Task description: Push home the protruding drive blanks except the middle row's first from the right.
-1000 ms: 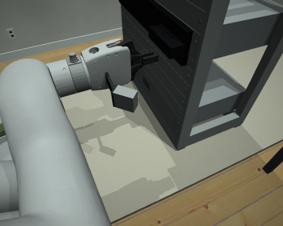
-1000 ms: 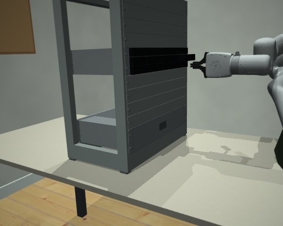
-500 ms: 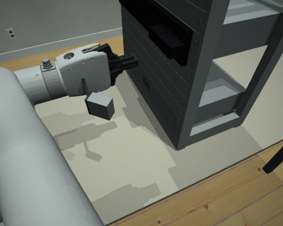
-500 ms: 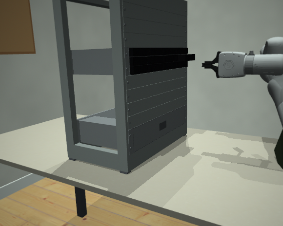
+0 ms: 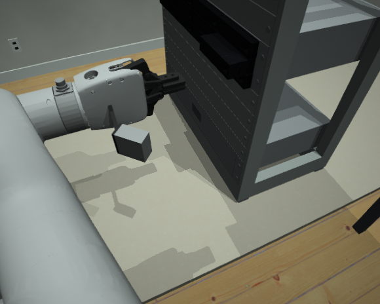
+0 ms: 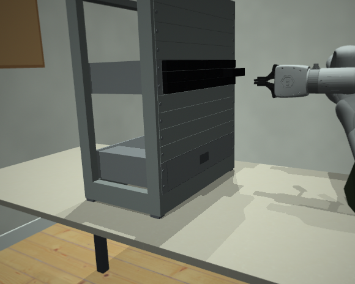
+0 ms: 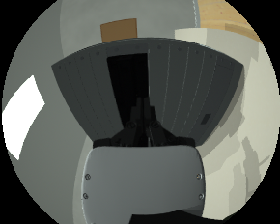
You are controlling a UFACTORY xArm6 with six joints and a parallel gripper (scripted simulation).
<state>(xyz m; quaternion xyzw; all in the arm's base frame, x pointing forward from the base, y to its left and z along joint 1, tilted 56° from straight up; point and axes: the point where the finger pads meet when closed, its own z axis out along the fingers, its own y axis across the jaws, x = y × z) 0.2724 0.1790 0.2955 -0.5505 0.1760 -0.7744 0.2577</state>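
The dark grey rack stands on the table. Its black storage chassis sits in the upper front. One black blank in the middle row stands out, at the end farthest from the exterior camera. The other blanks look level with each other in the exterior view; the chassis is too dark to tell them apart. My gripper is shut and empty. It points at the rack front, a short gap away, at about the height of the chassis's lower rows.
Grey blanking panels fill the rack front below the chassis. A grey tray sits low inside the rack. The arm's thick link fills the near left. The table edge runs along the front, above a wooden floor.
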